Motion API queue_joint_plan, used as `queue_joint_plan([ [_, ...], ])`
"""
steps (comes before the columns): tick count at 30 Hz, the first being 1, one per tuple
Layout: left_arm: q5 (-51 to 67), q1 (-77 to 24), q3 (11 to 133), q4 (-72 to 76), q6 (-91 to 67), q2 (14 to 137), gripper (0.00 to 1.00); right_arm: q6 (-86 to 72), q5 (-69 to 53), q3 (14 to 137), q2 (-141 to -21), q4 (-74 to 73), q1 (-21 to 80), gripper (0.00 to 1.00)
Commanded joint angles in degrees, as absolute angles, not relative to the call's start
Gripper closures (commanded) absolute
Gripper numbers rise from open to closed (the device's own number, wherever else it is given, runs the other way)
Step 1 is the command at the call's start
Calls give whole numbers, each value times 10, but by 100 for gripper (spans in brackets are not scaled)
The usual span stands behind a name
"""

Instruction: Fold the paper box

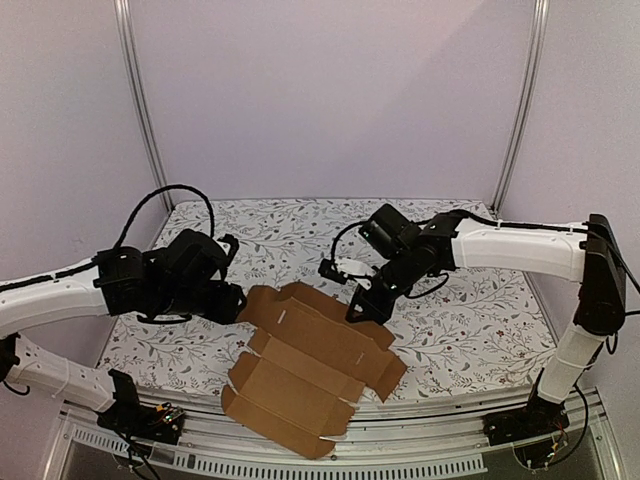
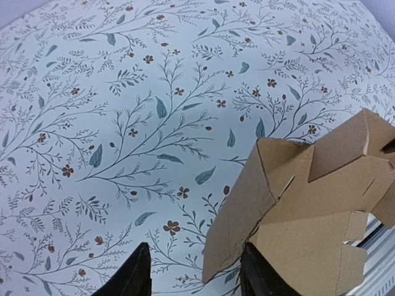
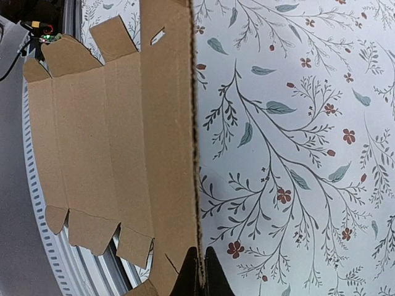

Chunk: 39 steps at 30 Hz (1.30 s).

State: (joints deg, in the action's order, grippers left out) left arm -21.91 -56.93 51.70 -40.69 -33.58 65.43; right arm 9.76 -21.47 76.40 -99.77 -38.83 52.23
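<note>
Paper box (image 1: 310, 365) first: we see a flat die-cut sheet of plain brown cardboard, creased into long panels with tabs at both short ends. It lies at the middle of the near edge of the tabletop. Its near end hangs out past that edge, over the metal rail (image 1: 440, 415), while its far long side is held up off the floral tablecloth (image 1: 460, 330).

Over to the right gripper (image 1: 358, 305). It reaches in from the right edge of the table and sits right on the sheet's far long side. From the right wrist camera we catch its fingers (image 3: 187, 277) drawn almost together, with the cardboard's edge running straight into the thin gap between them. They have that edge pinched, and from there the panels spread away flat towards the rail.

Now the left gripper (image 1: 232, 300), coming from the left edge of the table and hovering at the sheet's far left corner. The left wrist camera shows its fingers (image 2: 133, 277) spread wide apart above the cloth. A bent corner flap of the sheet pokes into the gap, close against one finger, and the other finger stands well clear of it. Nothing is clamped there. We cannot tell whether the near finger touches the flap. At this end the tabs stand up off the cloth, folded at their creases, not lying flat.
</note>
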Motion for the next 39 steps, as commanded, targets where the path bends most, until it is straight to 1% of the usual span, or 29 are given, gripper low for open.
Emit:
queue_joint_plan([
  [1,-169,-539,532,-395,-338,635,50,116,-137,806,-984,-434,544,100],
  [7,-160,-522,544,-403,-332,635,49,120,-84,842,-984,-465,558,100],
  [16,-150,-476,509,-378,-328,644,49,137,-73,847,-967,-480,581,100],
  [22,-113,-460,536,-381,-322,644,51,124,-29,868,-974,-505,582,100],
  [27,-43,-460,579,-385,-330,633,51,116,-3,883,-997,-521,583,100],
  [29,-13,-460,591,-375,-340,630,57,115,6,887,-1002,-520,587,100],
  [32,10,-460,608,-363,-345,634,71,115,20,893,-1004,-521,591,100],
  [34,14,-460,618,-356,-344,642,81,114,20,896,-1003,-521,594,100],
  [36,11,-460,630,-356,-342,657,94,113,21,899,-1003,-521,598,100],
  [37,11,-460,637,-355,-341,666,99,112,21,900,-1002,-521,599,100],
  [39,14,-460,651,-354,-343,689,100,110,25,901,-1001,-520,603,100],
])
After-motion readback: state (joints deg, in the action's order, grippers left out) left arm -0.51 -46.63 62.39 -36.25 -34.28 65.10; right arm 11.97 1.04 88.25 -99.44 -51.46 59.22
